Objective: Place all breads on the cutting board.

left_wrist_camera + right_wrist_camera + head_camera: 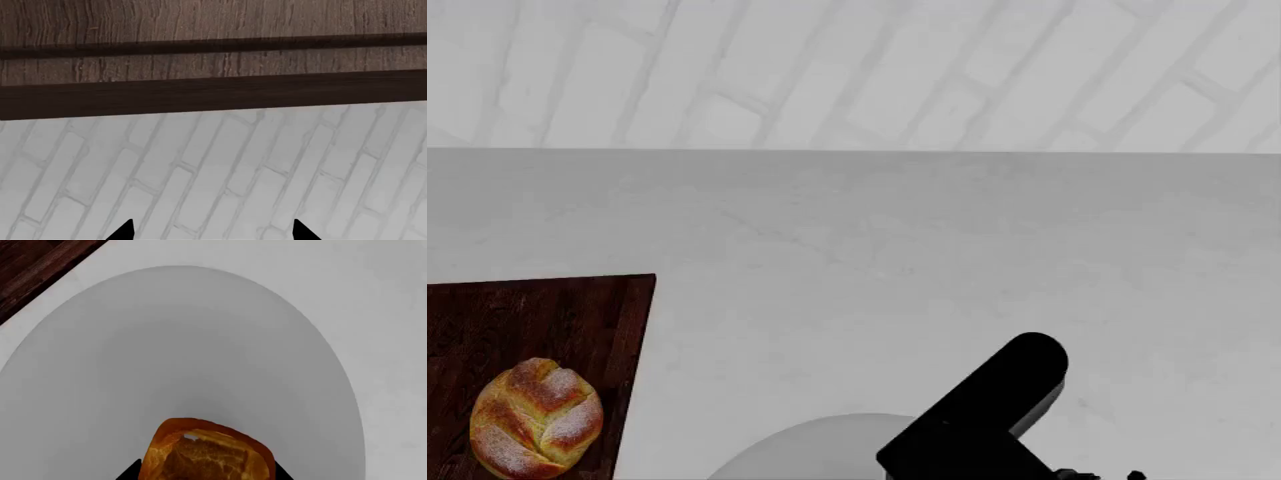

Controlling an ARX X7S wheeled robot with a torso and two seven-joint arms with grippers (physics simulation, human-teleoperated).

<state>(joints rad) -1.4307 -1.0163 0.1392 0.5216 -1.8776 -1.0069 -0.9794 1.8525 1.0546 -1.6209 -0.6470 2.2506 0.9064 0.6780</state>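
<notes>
A round golden-brown loaf (537, 418) with a floured, scored crust lies on the dark reddish-brown cutting board (561, 320) at the lower left of the head view. A second, orange-brown bread (207, 450) sits between the fingers of my right gripper (207, 472), which press against both its sides over the round grey plate (200, 350). A corner of the board (33, 265) shows beyond the plate. My left gripper (211, 231) is open and empty, away from the table and out of the head view.
The pale grey tabletop (934, 250) stretches far and right of the board. My right arm (988, 420) covers part of the plate (787, 455). The left wrist view shows dark wooden ledges (213, 92) and white brick (213, 170).
</notes>
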